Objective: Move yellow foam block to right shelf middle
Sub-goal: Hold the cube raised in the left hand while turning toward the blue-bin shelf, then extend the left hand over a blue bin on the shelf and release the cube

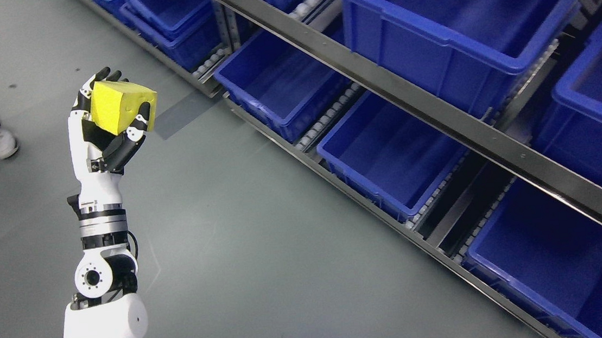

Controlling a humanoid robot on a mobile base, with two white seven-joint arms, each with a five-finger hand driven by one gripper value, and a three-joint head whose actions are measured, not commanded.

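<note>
My left hand (pixel 106 126) grips the yellow foam block (pixel 122 105), raised over the floor (pixel 243 250), well apart from the shelf (pixel 438 119).

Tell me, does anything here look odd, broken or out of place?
Nothing looks damaged or spilled. The left hand holds the yellow foam block up over bare floor, away from the blue bins. A person's shoe shows at the left edge.

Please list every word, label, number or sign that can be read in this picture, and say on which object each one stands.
There is no readable text in the head view.
yellow foam block, held in the left hand: plain faces, no print.
blue bins on the shelf rack: no labels or numbers visible.
The left arm's white shell: no marking visible.
A person's shoe at the left edge: no print can be made out.
</note>
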